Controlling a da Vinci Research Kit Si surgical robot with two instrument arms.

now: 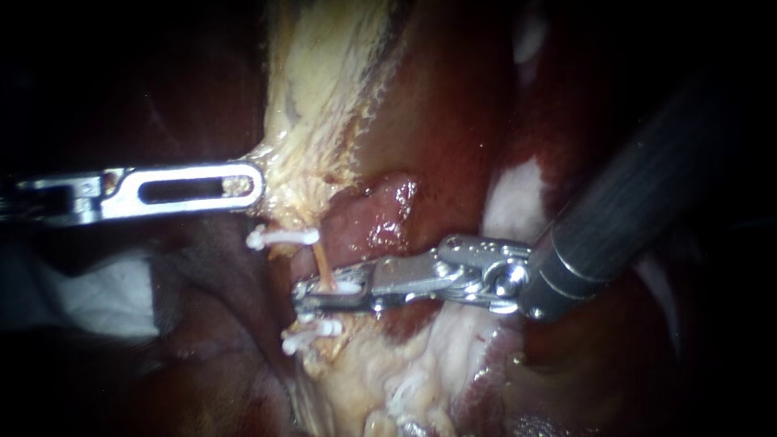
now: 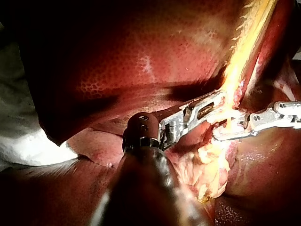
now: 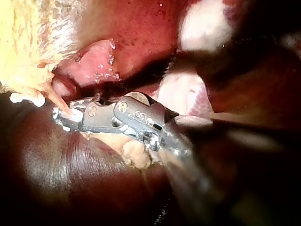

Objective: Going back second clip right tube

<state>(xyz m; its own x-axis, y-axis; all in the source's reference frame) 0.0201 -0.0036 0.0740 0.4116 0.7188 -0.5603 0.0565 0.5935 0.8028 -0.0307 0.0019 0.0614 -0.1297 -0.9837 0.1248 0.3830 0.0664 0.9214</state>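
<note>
Two narrow jaws of the right instrument's end effector (image 1: 301,296) lie almost together, clamped on a white plastic clip (image 1: 346,286) around the thin orange tube (image 1: 325,265).
Two more white clips (image 1: 283,237) flank it; the left instrument's end effector (image 1: 256,185) pinches pale yellow fatty tissue (image 1: 307,121).

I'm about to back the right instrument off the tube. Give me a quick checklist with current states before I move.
1. Grip of the left instrument on the yellowish tissue: ok, its jaws are shut on it and the tissue is taut.
2. Seating of the white clip across the thin tube: ok, it sits at the tip of the right instrument.
3. Release of that clip from the right instrument: cannot tell.
4. The upper clip and lower clip: ok, both lie apart from the tip.
5. Withdrawal path along the shaft: ok, nothing crosses it.
</note>
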